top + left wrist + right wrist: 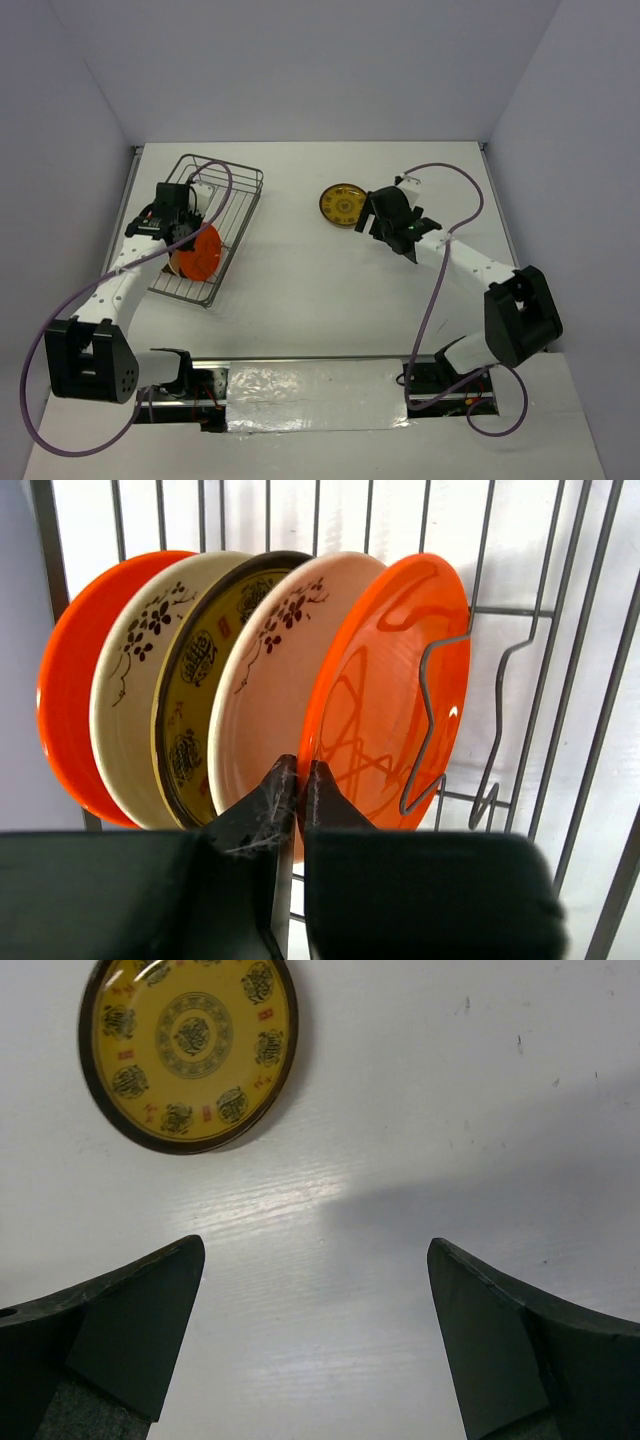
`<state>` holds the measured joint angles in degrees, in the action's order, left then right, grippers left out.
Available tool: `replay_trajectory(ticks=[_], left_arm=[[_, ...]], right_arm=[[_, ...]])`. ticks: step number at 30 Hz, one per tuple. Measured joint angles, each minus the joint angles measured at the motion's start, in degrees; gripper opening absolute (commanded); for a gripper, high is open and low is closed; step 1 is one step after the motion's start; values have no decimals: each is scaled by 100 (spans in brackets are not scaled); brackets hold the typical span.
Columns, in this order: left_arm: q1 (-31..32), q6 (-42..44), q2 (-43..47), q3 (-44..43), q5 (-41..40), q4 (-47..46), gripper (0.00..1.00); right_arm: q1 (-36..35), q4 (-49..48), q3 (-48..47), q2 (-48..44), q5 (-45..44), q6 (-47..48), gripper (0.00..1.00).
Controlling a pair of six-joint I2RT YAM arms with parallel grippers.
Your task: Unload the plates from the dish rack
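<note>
The grey wire dish rack [238,178] stands at the left, and its wires [560,680] show in the left wrist view. Several plates stand on edge in it: an orange one [70,680], a cream flowered one [125,670], a dark brown and gold one [190,690], another cream flowered one [270,680] and a front orange plate [390,680] [202,255]. My left gripper [298,770] [182,235] is shut on the upper rim of the front orange plate. A brown and gold plate [188,1045] [343,205] lies flat on the table. My right gripper [315,1260] [375,215] is open and empty just beside it.
The white table [320,290] is walled on three sides. A metal rail and the arm bases [300,385] run along the near edge. A purple cable [450,180] loops over the right arm.
</note>
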<state>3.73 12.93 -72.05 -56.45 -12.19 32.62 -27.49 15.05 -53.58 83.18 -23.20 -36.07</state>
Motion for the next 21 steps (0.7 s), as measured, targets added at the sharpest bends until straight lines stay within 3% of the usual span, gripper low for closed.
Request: replay_trajectory(ticks=[7,13,17,21], left_arm=[[4,-105,238,-149,-129,313,1],[-15,-118,772,-1419,138,1080,0],[17,-175,1246,-2352,835,1239,0],[15,-304,1425,-2544,2020,1502,0]], right_arm=[[-166,11,87,-979,44,39,100],[-457,-264,157,-1187,588,199,100],[-1003,-883,111,-1054,1633,568,100],[-1539,-2170,-59,-717,3189,752,100]])
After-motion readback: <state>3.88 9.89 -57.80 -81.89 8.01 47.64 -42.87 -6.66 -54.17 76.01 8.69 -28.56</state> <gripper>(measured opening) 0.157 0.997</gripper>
